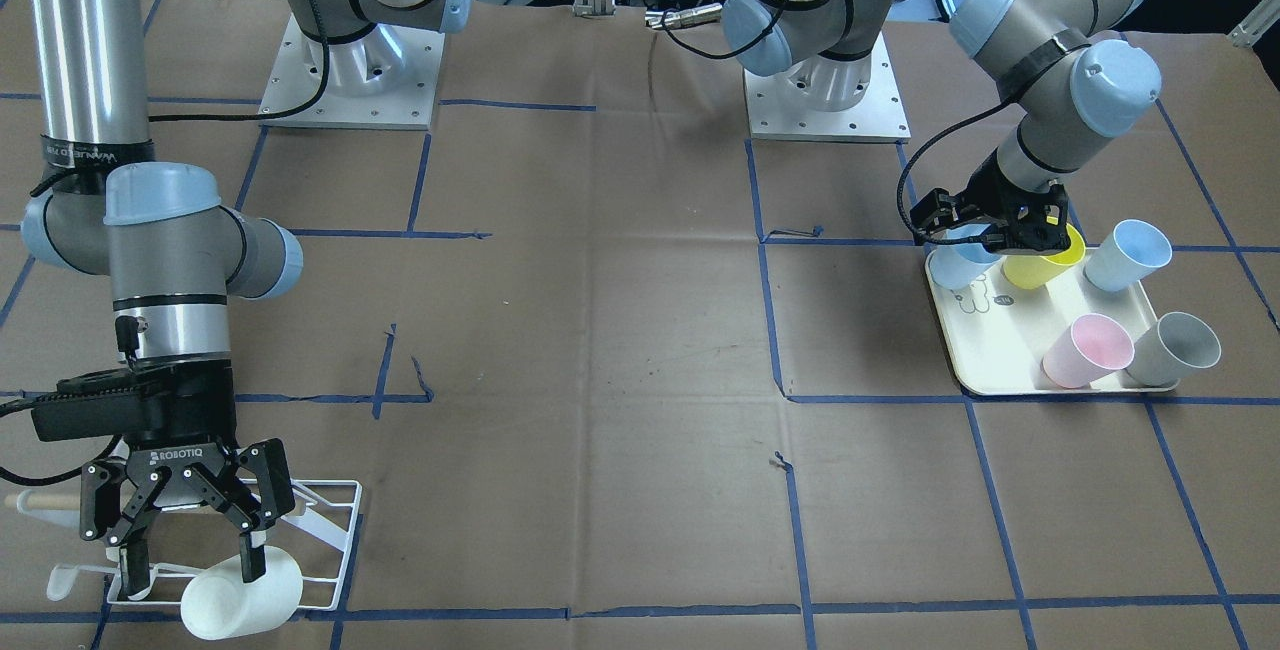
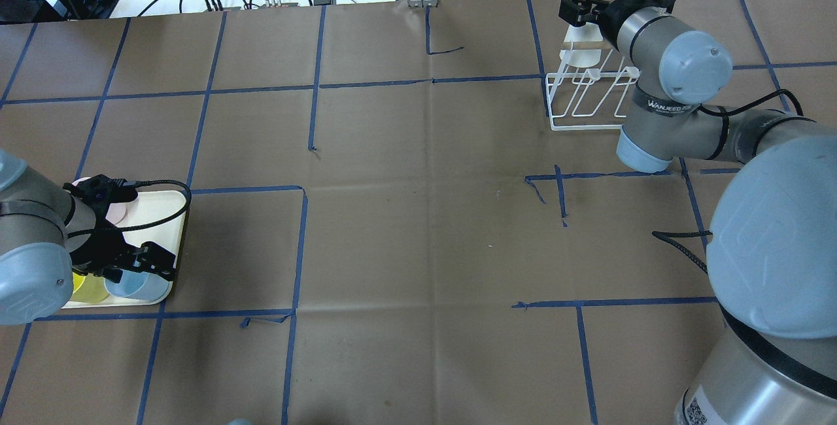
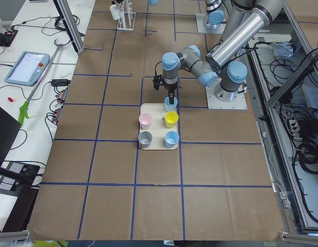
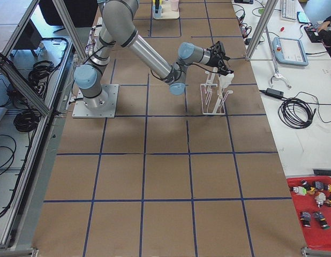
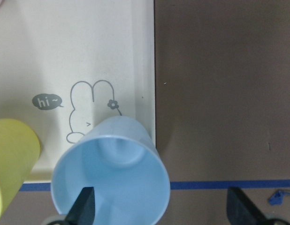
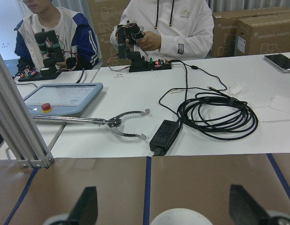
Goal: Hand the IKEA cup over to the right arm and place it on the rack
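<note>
Brown paper, gridded with blue tape, covers the worktop [image 1: 600, 380]. The right arm [image 1: 165, 260] hangs its end effector [image 1: 192, 558] over the white wire rack [image 1: 350, 530] with fingers spread wide. A white cup [image 1: 240, 598] lies on its side on the rack directly below, between the fingertips. Whether one pad touches its rim I cannot tell. The left arm [image 1: 1060, 80] has its end effector [image 5: 161, 210] low over the cream tray [image 5: 112, 51], also spread. One finger [image 5: 84, 206] sits inside the mouth of a pale blue cup [image 5: 112, 178] standing at the tray's corner, and the other is well outside it. A yellow cup [image 5: 13, 154] stands just beside that inner finger. These tumblers look like thin moulded plastic, so they are probably light, stiff with a little give at the rim, smooth enough to slip, and unlikely to break. The wall near the rim, pinched inside and out, looks like the sound hold; moderate pressure should do.
</note>
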Robot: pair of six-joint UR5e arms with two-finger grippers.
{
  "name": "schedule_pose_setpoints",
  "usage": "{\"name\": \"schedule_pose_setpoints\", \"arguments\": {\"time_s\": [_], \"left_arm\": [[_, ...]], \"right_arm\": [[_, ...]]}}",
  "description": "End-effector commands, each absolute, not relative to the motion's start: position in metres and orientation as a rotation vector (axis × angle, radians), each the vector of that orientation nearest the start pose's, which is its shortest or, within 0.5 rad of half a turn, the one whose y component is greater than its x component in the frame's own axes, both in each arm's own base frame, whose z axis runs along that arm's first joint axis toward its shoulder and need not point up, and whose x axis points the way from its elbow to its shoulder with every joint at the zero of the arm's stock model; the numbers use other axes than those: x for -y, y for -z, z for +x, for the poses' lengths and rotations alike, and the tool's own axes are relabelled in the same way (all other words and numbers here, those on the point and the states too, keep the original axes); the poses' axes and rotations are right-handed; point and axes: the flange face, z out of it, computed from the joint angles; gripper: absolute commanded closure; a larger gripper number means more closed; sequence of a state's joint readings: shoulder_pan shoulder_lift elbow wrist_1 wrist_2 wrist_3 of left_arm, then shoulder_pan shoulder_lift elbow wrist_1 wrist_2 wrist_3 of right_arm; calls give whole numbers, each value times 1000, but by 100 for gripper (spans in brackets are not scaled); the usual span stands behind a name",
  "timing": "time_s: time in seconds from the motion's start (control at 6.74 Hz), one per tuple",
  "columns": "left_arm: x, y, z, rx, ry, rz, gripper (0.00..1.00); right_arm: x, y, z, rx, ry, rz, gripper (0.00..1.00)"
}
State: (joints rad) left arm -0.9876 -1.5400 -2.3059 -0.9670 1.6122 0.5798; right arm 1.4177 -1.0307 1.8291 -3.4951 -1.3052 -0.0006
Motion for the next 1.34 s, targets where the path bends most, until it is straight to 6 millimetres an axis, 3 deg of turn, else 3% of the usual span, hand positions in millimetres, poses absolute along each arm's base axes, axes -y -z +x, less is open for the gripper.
{"name": "schedule_pose_setpoints", "arguments": {"time_s": [0.0, 0.15, 0.3, 0.45, 0.59, 0.74, 0.89, 1.19], "left_arm": [[381, -204, 98, -3141, -145, 5, 1], [383, -210, 99, -3131, -124, 12, 9], [384, -213, 100, -3125, -108, 14, 28], [384, -214, 101, -3122, -105, 9, 58], [384, -217, 101, -3118, -95, 6, 77], [385, -221, 101, -3111, -82, 6, 91], [386, -232, 101, -3101, -56, 5, 100], [395, -273, 102, -3104, -34, -26, 100]], "right_arm": [[623, -349, 85, -2450, 1700, -67, 0], [611, -377, 100, -2402, 1747, -104, 0], [599, -399, 104, -2372, 1785, -111, 0], [586, -414, 111, -2345, 1806, -124, 0], [571, -404, 128, -2315, 1725, -55, 0], [553, -400, 134, -2246, 1598, 161, 0], [534, -399, 140, -2172, 1479, 353, 0], [507, -388, 173, -2016, 1215, 528, 0]]}}
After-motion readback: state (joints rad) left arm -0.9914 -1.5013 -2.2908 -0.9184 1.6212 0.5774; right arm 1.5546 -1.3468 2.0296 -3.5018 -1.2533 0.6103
